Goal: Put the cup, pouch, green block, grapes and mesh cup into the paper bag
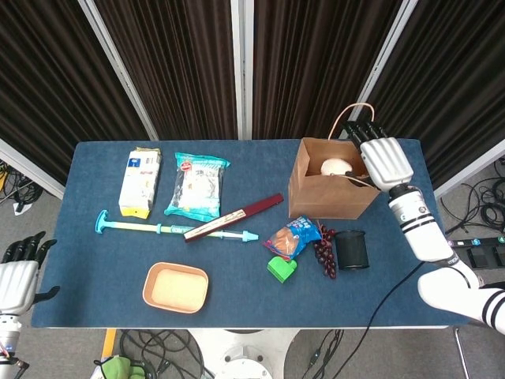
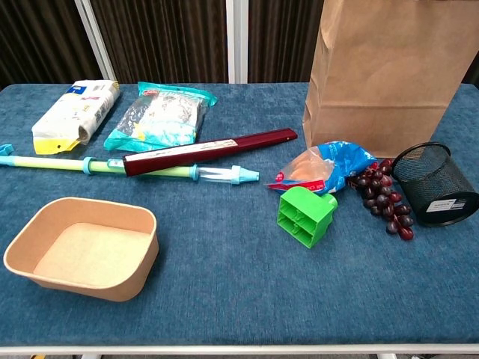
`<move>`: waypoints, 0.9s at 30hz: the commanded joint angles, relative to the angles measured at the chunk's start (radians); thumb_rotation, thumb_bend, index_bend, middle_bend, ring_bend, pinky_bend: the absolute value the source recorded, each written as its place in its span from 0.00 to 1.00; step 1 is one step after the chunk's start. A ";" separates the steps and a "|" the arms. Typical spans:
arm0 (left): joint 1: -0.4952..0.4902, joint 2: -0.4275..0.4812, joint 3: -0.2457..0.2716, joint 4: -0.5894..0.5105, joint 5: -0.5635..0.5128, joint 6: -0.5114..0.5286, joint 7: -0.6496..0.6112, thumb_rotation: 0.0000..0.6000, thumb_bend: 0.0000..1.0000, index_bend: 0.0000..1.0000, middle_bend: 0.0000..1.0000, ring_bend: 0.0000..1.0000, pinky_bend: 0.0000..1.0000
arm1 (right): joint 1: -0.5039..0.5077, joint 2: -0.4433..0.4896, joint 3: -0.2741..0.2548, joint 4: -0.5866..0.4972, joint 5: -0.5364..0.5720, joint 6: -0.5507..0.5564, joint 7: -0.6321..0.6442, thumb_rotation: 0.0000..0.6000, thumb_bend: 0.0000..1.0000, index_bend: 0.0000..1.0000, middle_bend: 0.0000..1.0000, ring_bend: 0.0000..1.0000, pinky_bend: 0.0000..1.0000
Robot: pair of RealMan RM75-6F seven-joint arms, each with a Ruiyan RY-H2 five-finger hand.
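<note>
The right hand (image 1: 384, 160) hangs over the paper bag (image 1: 331, 193) with the cup (image 1: 336, 166) inside, grip unclear, and could snag the rim, toppling the bag.

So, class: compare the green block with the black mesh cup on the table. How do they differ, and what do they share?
The green block is hollow, bright green and boxy; the mesh cup is black, see-through wire and round. The block lies left of the grapes, the cup lies tipped on its side to their right. Both are still on the table, outside the paper bag.
</note>
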 commanded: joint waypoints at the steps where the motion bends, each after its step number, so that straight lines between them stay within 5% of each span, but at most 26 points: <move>1: -0.001 -0.001 -0.001 0.002 -0.001 -0.002 0.000 1.00 0.00 0.24 0.20 0.14 0.15 | -0.011 0.007 0.017 -0.016 -0.015 0.045 0.043 1.00 0.01 0.00 0.00 0.00 0.00; 7: -0.002 0.000 0.000 0.000 0.003 -0.001 0.002 1.00 0.00 0.24 0.20 0.14 0.15 | -0.086 0.004 0.044 -0.067 -0.288 0.321 0.293 1.00 0.00 0.00 0.01 0.00 0.00; 12: -0.005 0.001 -0.002 -0.007 0.003 -0.003 0.010 1.00 0.00 0.24 0.20 0.14 0.15 | -0.126 0.014 -0.040 -0.091 -0.550 0.477 0.350 1.00 0.00 0.00 0.10 0.00 0.00; 22: 0.001 0.006 0.001 -0.016 0.005 0.006 0.008 1.00 0.00 0.24 0.20 0.14 0.15 | -0.140 0.003 -0.191 -0.130 -0.739 0.458 0.322 1.00 0.00 0.09 0.21 0.04 0.16; 27: 0.002 0.005 0.004 -0.013 0.010 0.005 0.003 1.00 0.00 0.24 0.20 0.14 0.15 | -0.115 -0.002 -0.251 -0.135 -0.721 0.300 0.233 1.00 0.00 0.10 0.22 0.04 0.20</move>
